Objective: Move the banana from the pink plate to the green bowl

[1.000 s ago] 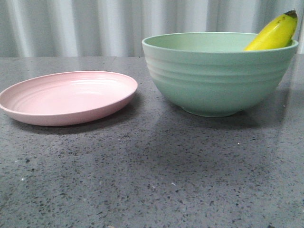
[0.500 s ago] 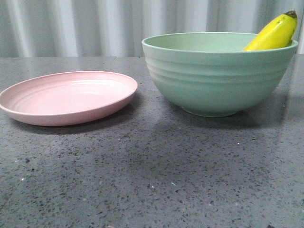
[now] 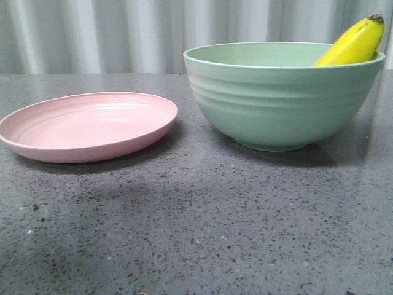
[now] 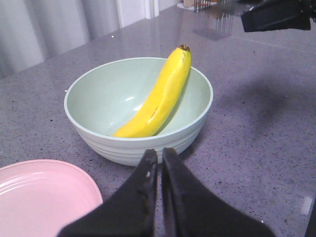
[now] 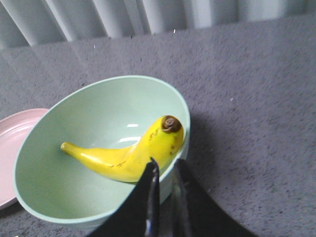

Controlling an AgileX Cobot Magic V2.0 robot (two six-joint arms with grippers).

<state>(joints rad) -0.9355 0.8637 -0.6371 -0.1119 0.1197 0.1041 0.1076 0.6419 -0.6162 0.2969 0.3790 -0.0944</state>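
Observation:
The yellow banana (image 3: 353, 43) lies in the green bowl (image 3: 279, 101), its dark tip leaning over the right rim. It also shows in the left wrist view (image 4: 158, 96) and the right wrist view (image 5: 126, 158). The pink plate (image 3: 86, 126) stands to the left of the bowl with nothing on it. Neither gripper shows in the front view. My left gripper (image 4: 159, 154) is shut and empty, above the table on the near side of the bowl (image 4: 98, 98). My right gripper (image 5: 167, 165) hangs over the bowl's rim (image 5: 180, 106) beside the banana, its jaws only a thin gap apart and empty.
The grey speckled table (image 3: 196, 227) spreads in front of both dishes. A pale pleated curtain (image 3: 92, 34) runs behind the table. Part of the pink plate shows in the left wrist view (image 4: 39, 197). A dark piece of the other arm (image 4: 274, 15) sits high in that view.
A soft shadow on the table in front of the dishes has faded and shrunk. Banana, bowl and plate have not moved.

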